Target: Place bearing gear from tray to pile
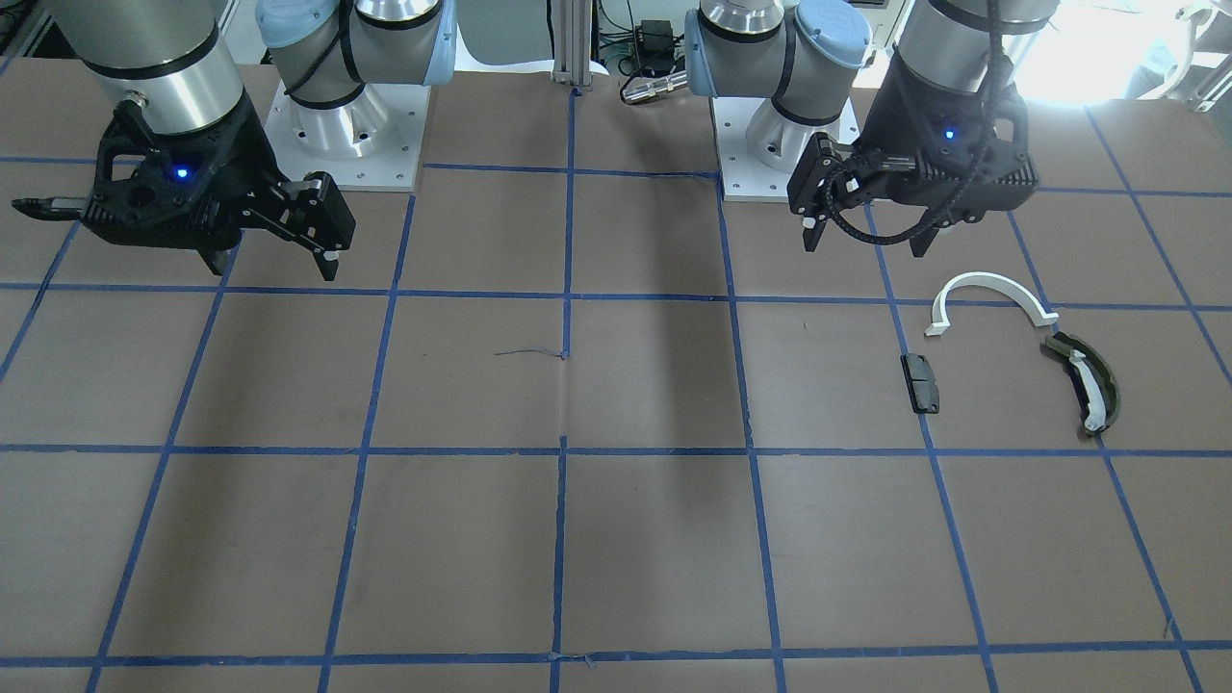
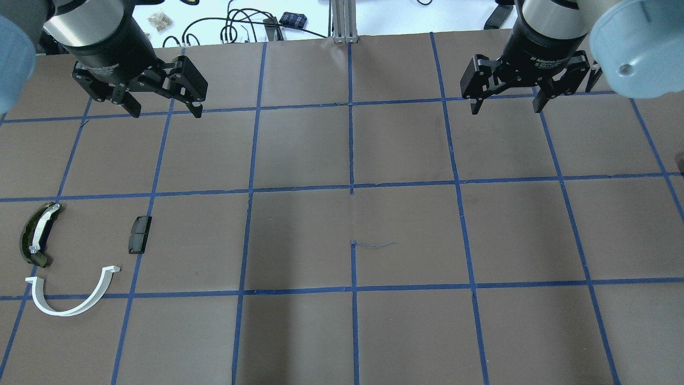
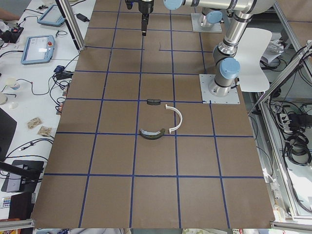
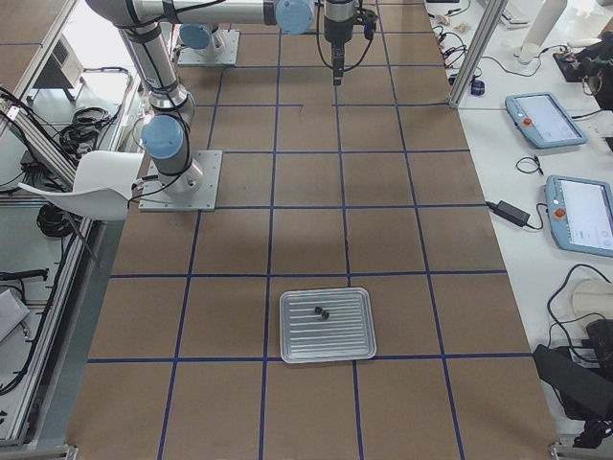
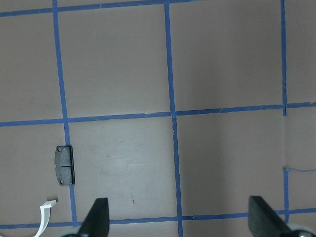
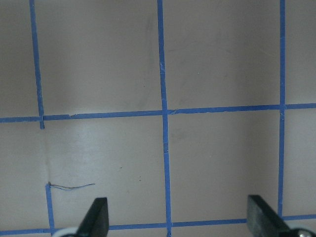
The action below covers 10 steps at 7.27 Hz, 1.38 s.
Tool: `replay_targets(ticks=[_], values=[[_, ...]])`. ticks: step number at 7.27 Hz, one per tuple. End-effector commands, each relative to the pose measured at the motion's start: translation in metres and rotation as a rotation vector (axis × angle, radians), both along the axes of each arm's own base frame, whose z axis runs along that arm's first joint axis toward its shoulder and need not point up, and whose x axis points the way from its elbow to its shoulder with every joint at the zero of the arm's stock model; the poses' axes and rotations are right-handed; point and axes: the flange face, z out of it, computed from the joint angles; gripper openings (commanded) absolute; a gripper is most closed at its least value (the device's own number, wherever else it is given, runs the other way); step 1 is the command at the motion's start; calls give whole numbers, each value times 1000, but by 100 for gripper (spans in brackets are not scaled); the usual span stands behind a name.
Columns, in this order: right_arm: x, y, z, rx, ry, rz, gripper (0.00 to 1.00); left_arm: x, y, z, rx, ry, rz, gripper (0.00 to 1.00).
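A silver tray [image 4: 326,350] shows only in the exterior right view, with two small dark round parts [image 4: 321,311] on it, too small to name. The pile lies on the robot's left: a white half-ring [image 2: 72,297] [image 1: 991,287], a dark olive curved piece with a white strip [image 2: 36,232] [image 1: 1086,380], and a small black block [image 2: 139,234] [image 1: 921,382] [image 5: 64,165]. My left gripper [image 2: 164,111] [image 1: 863,243] hangs open and empty above the table, beyond the pile. My right gripper [image 2: 505,110] [image 1: 274,268] is open and empty, far from the tray.
The table is brown with a grid of blue tape lines [image 2: 351,187]. A thin loose thread [image 2: 377,245] lies near the middle. The arm bases [image 1: 342,125] [image 1: 784,135] stand at the robot's edge. Cables and tablets lie past the far edge [image 4: 541,115].
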Motion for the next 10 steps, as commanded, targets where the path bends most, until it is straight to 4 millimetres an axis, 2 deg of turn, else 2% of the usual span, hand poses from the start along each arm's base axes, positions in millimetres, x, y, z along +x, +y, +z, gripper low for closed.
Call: replay_targets(ticks=[1, 4, 6, 7, 8, 9, 10], values=[[0, -1, 2, -4, 1, 12, 100, 0, 1, -1, 3, 0, 1, 100], [-1, -1, 5, -10, 12, 13, 100, 0, 1, -1, 3, 0, 0, 100], [-15, -6, 0, -1, 18, 39, 100, 0, 1, -1, 3, 0, 0, 100], [-51, -13, -3, 16, 14, 141, 100, 0, 1, -2, 4, 0, 0, 100], [-104, -17, -6, 34, 11, 171, 100, 0, 2, -1, 3, 0, 0, 100], [-144, -21, -7, 22, 25, 314, 99, -1, 2, -1, 3, 0, -2, 100], [-196, -24, -18, 41, 22, 422, 93, 0, 2, -1, 3, 0, 0, 100]])
